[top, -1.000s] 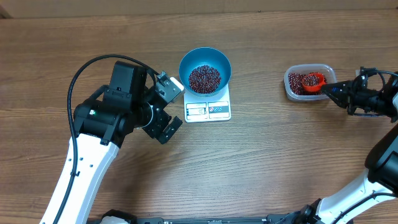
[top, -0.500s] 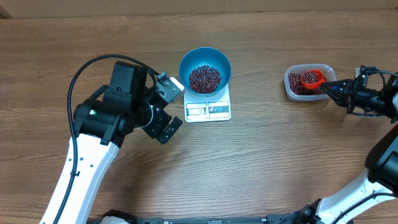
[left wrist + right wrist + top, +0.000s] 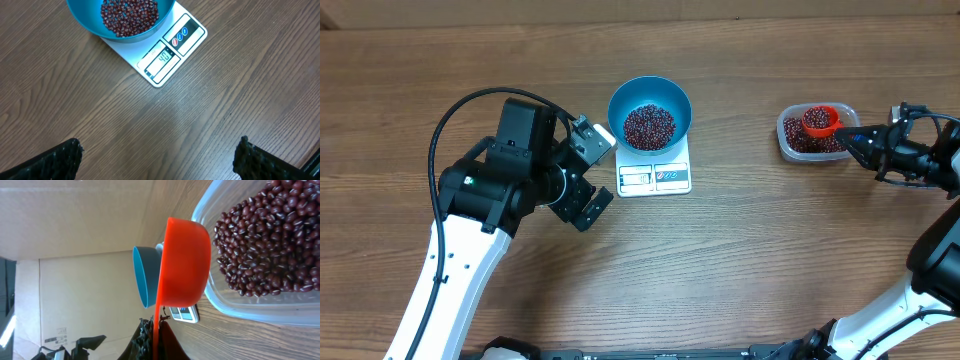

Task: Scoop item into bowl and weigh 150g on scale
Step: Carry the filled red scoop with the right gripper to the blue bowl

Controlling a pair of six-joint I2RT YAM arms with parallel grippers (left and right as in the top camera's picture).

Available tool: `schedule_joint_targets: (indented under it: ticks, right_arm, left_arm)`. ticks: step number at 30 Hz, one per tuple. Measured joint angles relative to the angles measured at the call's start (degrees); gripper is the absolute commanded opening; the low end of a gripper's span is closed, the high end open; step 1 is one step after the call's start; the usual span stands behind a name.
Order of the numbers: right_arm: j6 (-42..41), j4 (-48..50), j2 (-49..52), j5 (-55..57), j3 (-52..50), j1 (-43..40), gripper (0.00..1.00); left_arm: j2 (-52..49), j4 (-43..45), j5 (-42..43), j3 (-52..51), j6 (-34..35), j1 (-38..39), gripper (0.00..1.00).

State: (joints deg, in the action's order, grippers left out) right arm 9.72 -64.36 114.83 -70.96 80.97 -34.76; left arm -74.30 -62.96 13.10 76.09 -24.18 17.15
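Partly done. On the scale (image 3: 655, 177), bowl (image 3: 650, 95) with a modest heap of beans (image 3: 648, 125); display seemingly short of target. Right of the scale, right gripper (image 3: 865, 143) pinching an orange scoop (image 3: 820, 121) over the tub (image 3: 790, 140). Left of the scale, left gripper (image 3: 608, 170) spread, empty. More scoops likely needed.

Scale readout
The scale (image 3: 186, 39) display (image 3: 163, 56), at four o'clock from the bowl (image 3: 84, 21) in the left wrist view, reads roughly "40"; the label strip (image 3: 181, 34) print is illegible.
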Motion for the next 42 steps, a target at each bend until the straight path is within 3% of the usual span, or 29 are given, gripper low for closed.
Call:
schedule_joint_targets:
  ticks: [42]
  right_arm:
    - [0.2,0.3,0.0,-15.9,0.0,26.5,0.04]
  left_arm:
    - [0.0,0.0,0.0,0.0,0.0,0.0,1.00]
